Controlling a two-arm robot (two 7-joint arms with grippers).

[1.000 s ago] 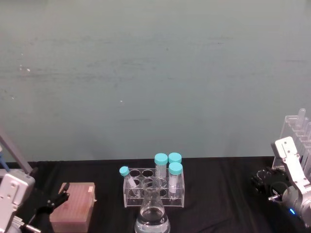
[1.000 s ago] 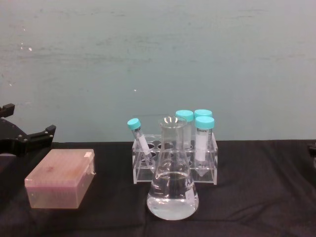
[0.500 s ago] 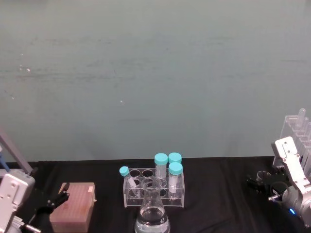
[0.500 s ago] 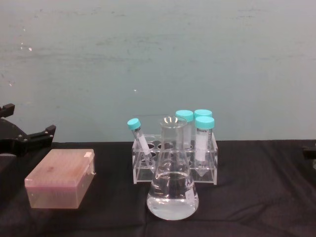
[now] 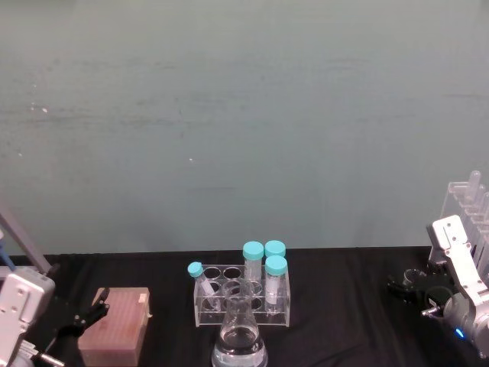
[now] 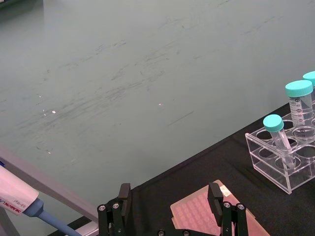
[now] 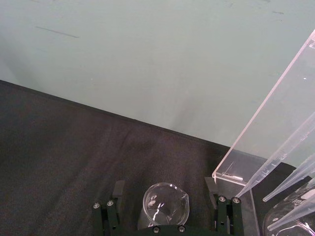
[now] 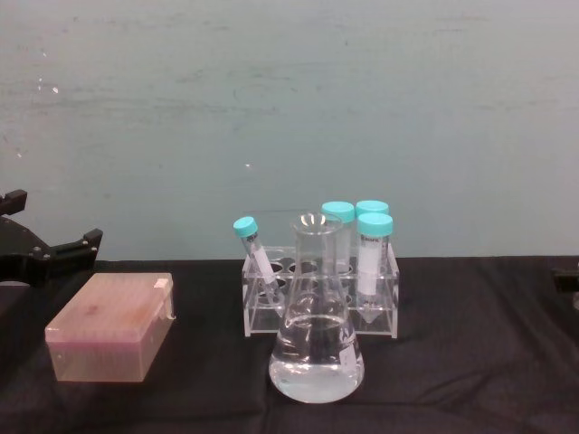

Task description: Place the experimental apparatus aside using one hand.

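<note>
Small beaker (image 7: 166, 209) stands upright on the black table (image 7: 59, 137), bottom centre of the right wrist view, between the fingers (image 7: 117, 194) of the right gripper (image 7: 165, 189). Jaws are apart, and neither pad visibly touches the glass. In the head view the beaker sits lower right, at the gripper tips. Just beside it at the right edge is a tall clear stand (image 7: 275, 118) with long tubes (image 7: 288, 172) slanting in it. Flask (image 8: 316, 344) with clear liquid is at bottom centre of the chest view, in front of a tube rack (image 8: 318, 303) holding four teal-capped tubes (image 8: 374, 253). Pink box (image 8: 110, 327) is lower left. Left gripper (image 6: 169, 194) is near the box, jaws apart, holding nothing.
</note>
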